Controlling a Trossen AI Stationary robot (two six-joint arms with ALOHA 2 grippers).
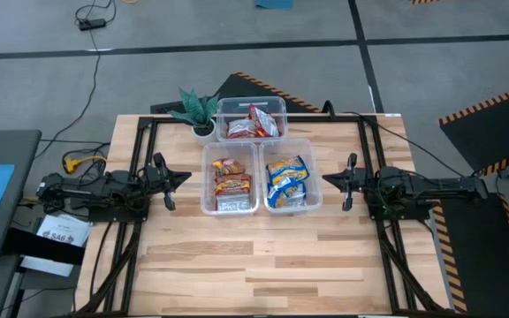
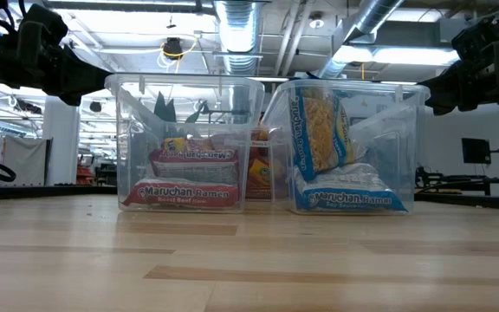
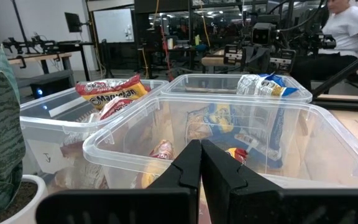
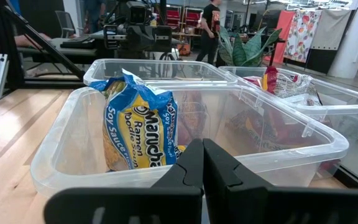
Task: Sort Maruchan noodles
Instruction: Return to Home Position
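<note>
Three clear bins hold the Maruchan packets. The left front bin [image 1: 230, 179] holds red-and-silver packets [image 2: 180, 192]. The right front bin [image 1: 290, 181] holds blue-and-silver packets [image 4: 138, 134], one standing on edge against the bin wall. The far bin [image 1: 252, 119] holds red packets [image 3: 110, 92]. My left gripper [image 1: 182, 177] hovers shut and empty left of the bins. My right gripper [image 1: 329, 179] hovers shut and empty right of them.
A small green potted plant [image 1: 200, 113] stands at the far left of the bins. Bare wooden table [image 1: 263, 265] lies in front of the bins. People show in the room beyond the table.
</note>
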